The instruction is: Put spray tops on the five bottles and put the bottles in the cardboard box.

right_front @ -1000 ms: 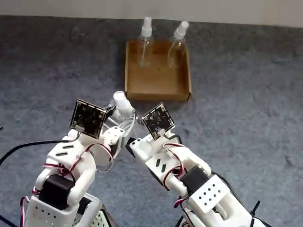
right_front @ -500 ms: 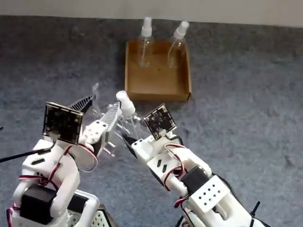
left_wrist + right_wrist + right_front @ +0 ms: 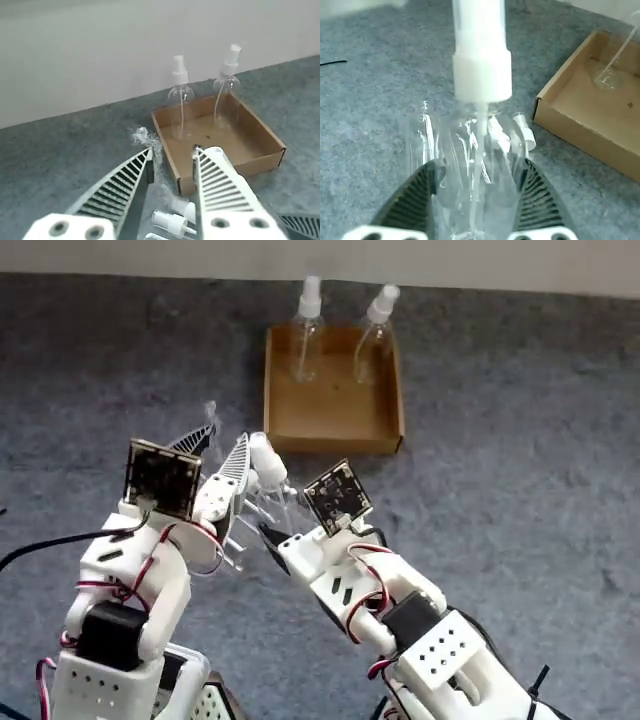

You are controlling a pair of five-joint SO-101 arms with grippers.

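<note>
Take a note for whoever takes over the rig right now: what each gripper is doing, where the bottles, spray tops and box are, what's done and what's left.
Left gripper: open and empty, above loose spray tops lying on the table.
Right gripper: shut on a bottle with a spray top on it, short of the box.
Done: two topped bottles stand in the box, at its far side.
Left: box the held bottle, then top and box the rest. What looks like a bare bottle stands right beside the held one.
</note>
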